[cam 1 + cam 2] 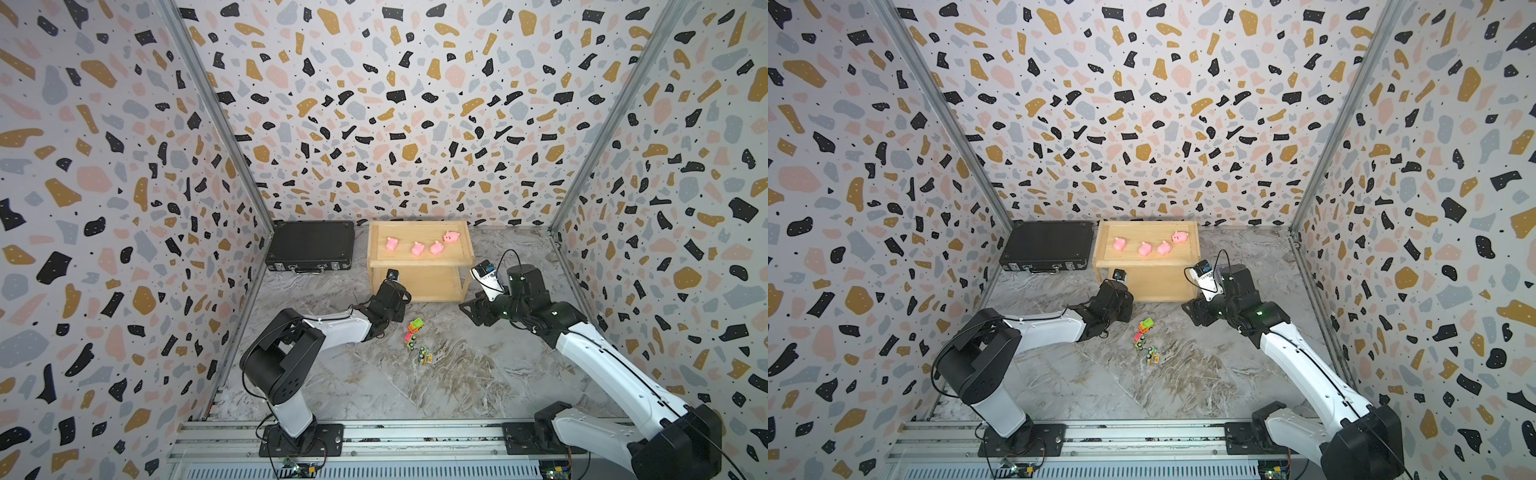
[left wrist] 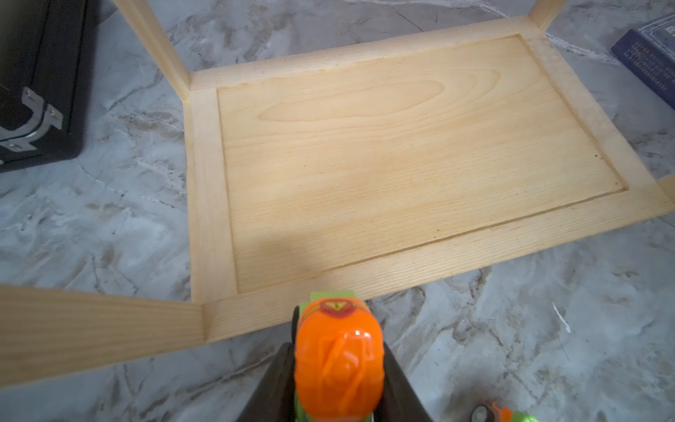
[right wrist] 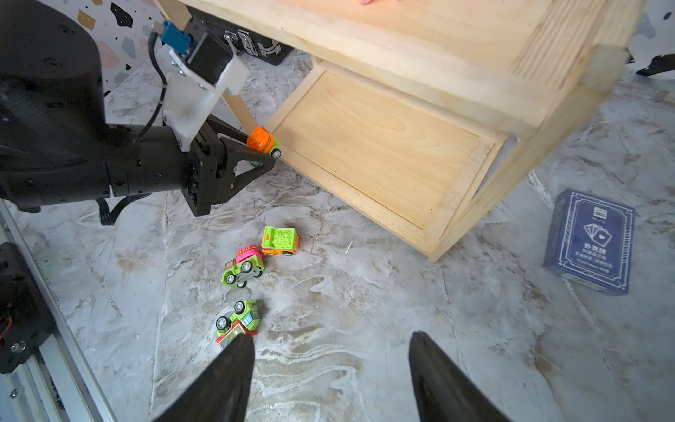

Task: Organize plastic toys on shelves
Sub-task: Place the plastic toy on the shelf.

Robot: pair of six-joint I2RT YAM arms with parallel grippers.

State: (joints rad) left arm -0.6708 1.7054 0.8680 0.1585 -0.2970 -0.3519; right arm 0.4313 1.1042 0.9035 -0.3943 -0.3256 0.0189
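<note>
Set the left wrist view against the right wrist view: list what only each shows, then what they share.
Only the left wrist view: the red-and-yellow emblem on the front of the orange-and-green car.
Only the right wrist view: the upper tier, the open right pincer, and the pink-roofed car on the floor.
Both: the left pincer shut on that orange-and-green car at the front rim of the bare lower tier, the black case and the blue card box.

Terrazzo-speckled walls (image 1: 374,104) ring the floor (image 1: 457,382) — grey marble.
</note>
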